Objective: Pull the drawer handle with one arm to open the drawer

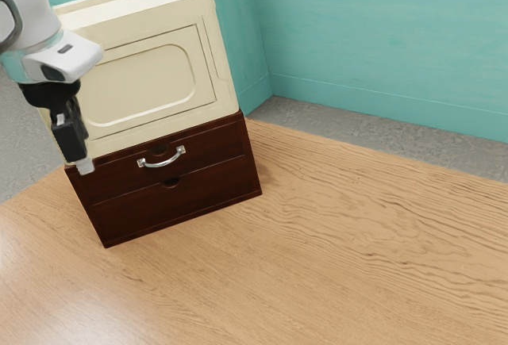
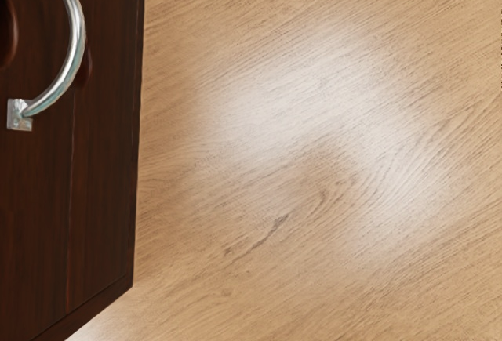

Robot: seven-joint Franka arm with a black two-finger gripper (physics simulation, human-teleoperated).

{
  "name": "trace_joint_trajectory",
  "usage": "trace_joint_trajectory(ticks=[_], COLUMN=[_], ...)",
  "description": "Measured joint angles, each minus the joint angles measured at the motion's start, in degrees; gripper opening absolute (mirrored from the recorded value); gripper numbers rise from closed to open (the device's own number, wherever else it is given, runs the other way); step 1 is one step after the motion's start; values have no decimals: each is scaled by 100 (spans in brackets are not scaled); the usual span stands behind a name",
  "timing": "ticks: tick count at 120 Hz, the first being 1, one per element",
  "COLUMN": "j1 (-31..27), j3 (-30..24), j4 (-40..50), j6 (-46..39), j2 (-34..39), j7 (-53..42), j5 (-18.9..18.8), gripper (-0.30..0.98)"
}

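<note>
The handle (image 1: pixel 163 159) is on the shut top drawer (image 1: pixel 213 150). Its long way runs side to side, and its bend pokes out frontward. I can't tell if the fingers (image 1: pixel 86 166) are wide or narrow.

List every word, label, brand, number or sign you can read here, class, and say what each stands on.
None: no readable text on the cream cabinet, dark drawer unit, silver handle or wooden table.
The dark mark on the white arm is too small to read as text.
</note>
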State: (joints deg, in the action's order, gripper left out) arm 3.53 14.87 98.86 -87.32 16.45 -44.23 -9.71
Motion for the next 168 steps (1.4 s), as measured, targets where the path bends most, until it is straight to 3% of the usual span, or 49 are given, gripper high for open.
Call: trace_joint_trajectory(ticks=[60, 168], j1=[54, 16], j3=[-98, -48], j4=[1412, 1442], j6=[-1849, -3131], j2=[64, -911], j7=[-643, -475], j5=[-976, -974], gripper=[69, 69])
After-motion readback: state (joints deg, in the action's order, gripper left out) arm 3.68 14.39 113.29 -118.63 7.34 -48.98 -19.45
